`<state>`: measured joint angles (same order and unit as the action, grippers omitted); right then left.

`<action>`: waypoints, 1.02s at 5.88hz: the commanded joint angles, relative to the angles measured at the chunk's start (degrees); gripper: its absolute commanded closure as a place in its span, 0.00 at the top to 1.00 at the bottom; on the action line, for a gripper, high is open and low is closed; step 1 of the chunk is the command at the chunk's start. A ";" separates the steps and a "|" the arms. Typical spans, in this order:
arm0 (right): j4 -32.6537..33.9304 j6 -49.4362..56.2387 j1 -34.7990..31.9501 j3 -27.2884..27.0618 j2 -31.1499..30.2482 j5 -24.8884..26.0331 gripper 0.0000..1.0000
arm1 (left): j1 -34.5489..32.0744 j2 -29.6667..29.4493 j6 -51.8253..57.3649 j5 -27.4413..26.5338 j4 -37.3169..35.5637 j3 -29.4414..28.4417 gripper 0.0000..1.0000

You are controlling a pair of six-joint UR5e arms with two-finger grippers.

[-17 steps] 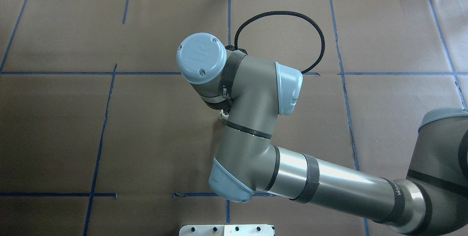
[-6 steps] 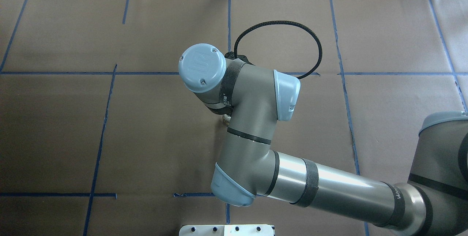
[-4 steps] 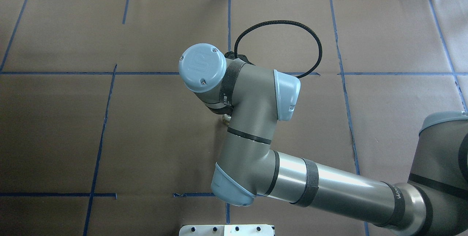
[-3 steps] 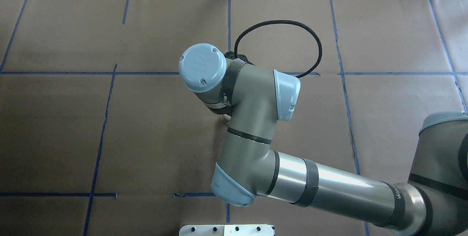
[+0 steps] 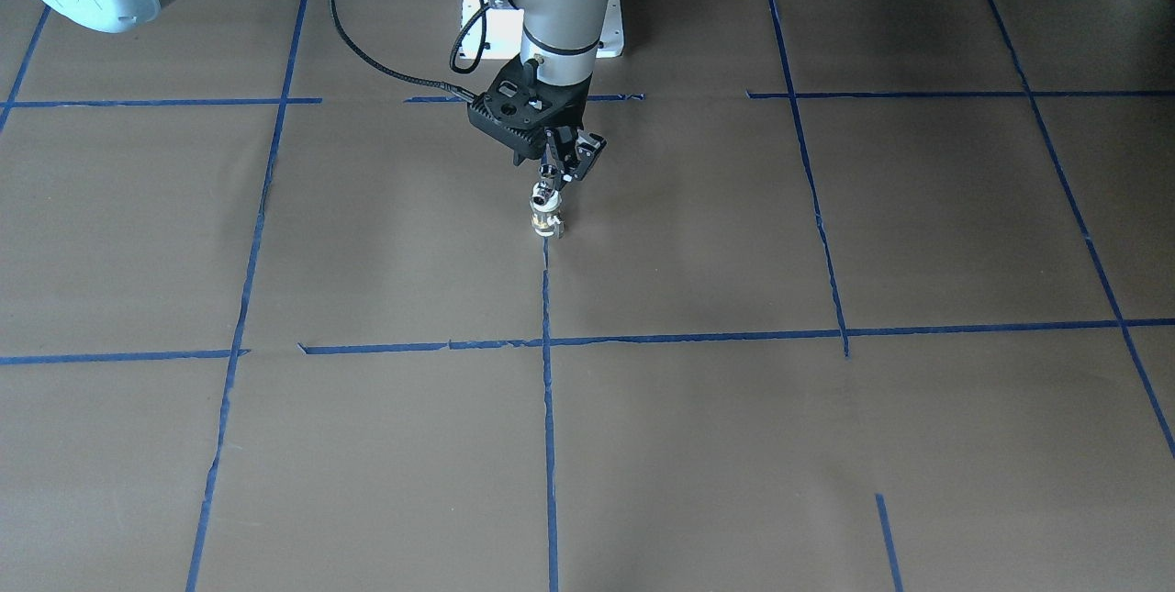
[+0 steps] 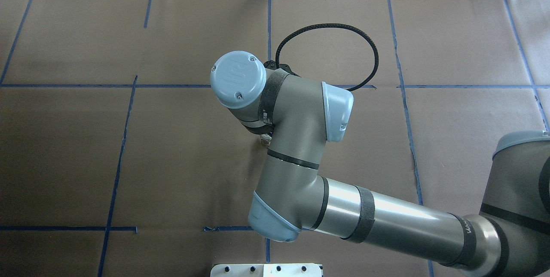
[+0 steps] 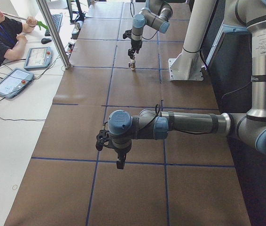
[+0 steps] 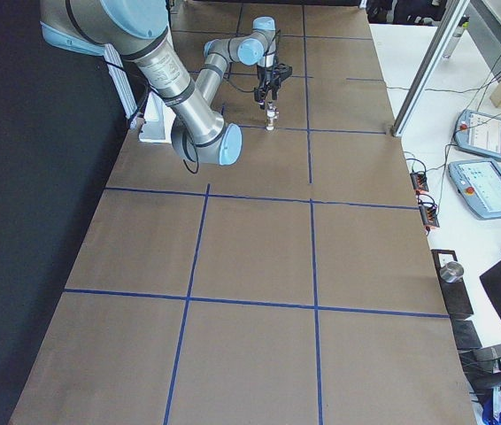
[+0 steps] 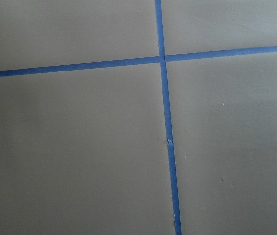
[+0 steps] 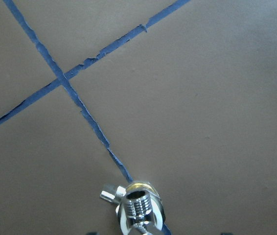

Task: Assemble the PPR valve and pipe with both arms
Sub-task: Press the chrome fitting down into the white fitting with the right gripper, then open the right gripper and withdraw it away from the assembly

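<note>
Exterior front-facing view: we see the right gripper [image 5: 562, 172], fingers apart, just above the pipe [image 5: 542, 201].
PPR valve [image 5: 548, 225]: upright on the bench [image 5: 734, 234], under the pipe.
Left gripper [image 7: 119, 164]: empty; whether it is open or closed we cannot tell.

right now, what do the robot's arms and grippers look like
The right arm and left arm are grey tubes with light-blue round joint caps and black bands. The right gripper and left gripper are black; a black braided cable loops off the right wrist.
</note>
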<state>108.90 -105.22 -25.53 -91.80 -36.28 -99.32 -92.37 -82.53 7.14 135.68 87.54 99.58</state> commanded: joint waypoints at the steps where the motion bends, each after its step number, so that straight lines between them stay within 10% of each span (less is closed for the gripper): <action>1: 0.09 3.16 -0.83 -0.31 0.16 -0.35 1.00 | 0.00 0.00 -0.02 -0.06 0.00 0.00 1.00; 6: 0.00 50.79 -24.51 -0.22 -12.64 -19.55 1.00 | 0.09 1.14 0.59 -0.06 0.00 -2.88 1.00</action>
<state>108.90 -65.51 -44.40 -92.00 -45.48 -114.82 -92.35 -81.98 7.62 135.61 87.55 97.97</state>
